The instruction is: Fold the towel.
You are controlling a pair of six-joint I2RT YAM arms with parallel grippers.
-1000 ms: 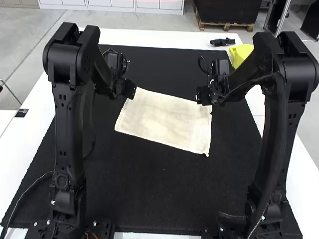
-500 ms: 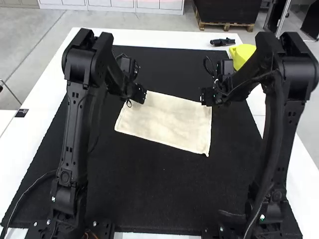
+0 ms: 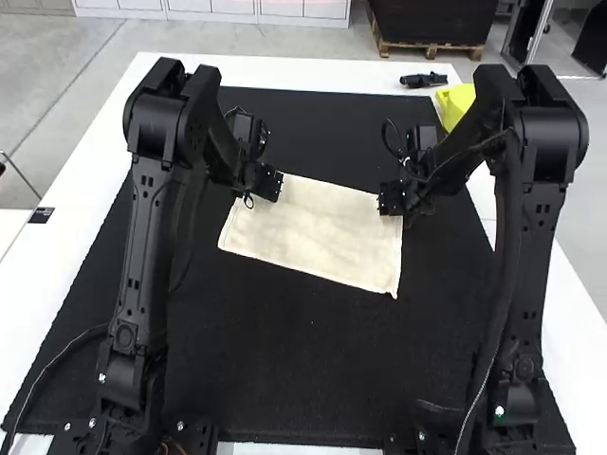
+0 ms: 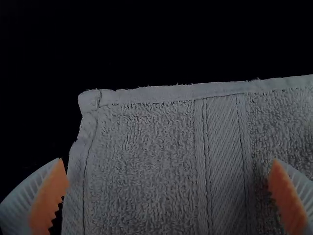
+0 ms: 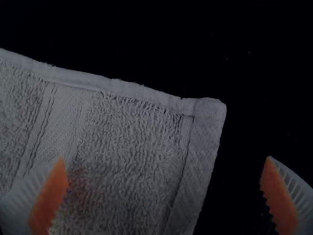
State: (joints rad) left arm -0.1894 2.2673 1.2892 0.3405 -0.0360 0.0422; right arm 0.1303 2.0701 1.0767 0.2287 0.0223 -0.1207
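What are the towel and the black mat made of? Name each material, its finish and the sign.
Towel: probably cotton terry, soft and matt; looped pile and a flat woven band show it.

Black mat: perhaps felt or thin carpet, judging by its dull, even surface; rubber is also possible.

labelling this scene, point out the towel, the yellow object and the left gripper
Towel (image 3: 318,235): high view, middle of its spread cloth.
Yellow object (image 3: 453,102): high view, its visible side beside the right arm.
Left gripper (image 4: 169,196): left wrist view, midway between its fingertips.
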